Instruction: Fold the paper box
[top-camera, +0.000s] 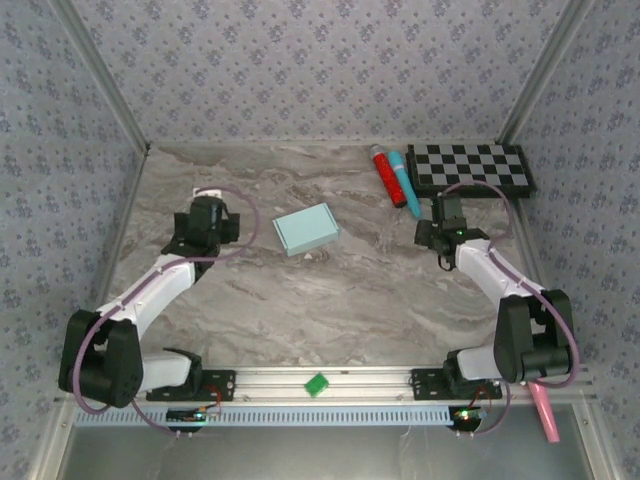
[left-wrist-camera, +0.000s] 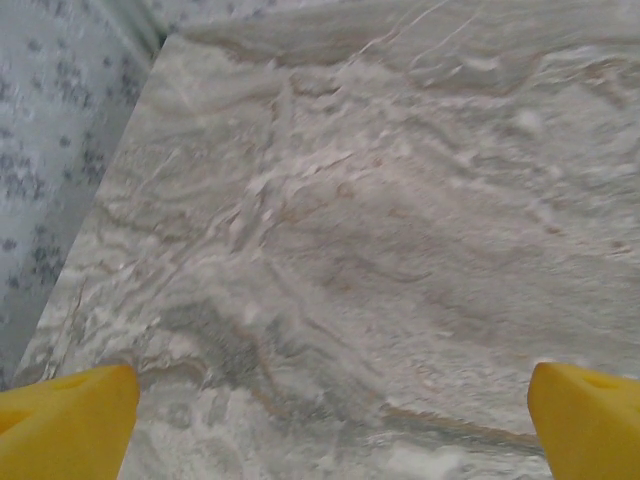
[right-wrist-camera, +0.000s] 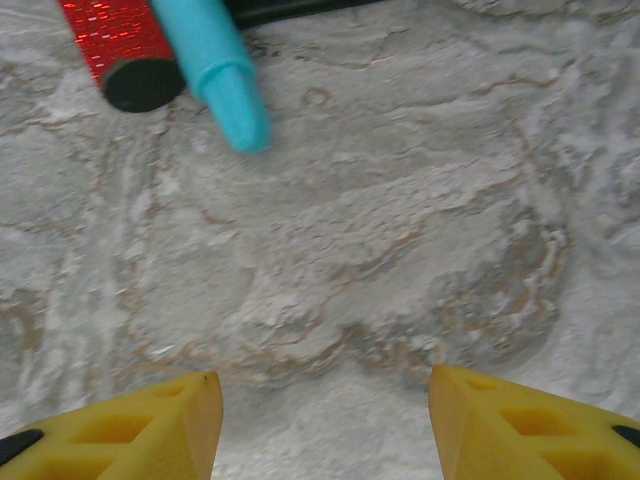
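So the left gripper (left-wrist-camera: 330, 430) has its yellow fingers (left-wrist-camera: 60, 420) spread full wide over the grey marble-look table (left-wrist-camera: 350, 200), holding nothing. The right gripper (right-wrist-camera: 320, 420) is parted too, empty. One pale aqua rectangular card box (top-camera: 306, 229) sits mid-table, 3 o'clock from the left gripper, untouched. One red glitter tube (right-wrist-camera: 120, 45), one turquoise pen (right-wrist-camera: 220, 70) and one black-and-white checkerboard (top-camera: 472, 168) up at 1 o'clock. Floral-papered walls (top-camera: 300, 60) all round.
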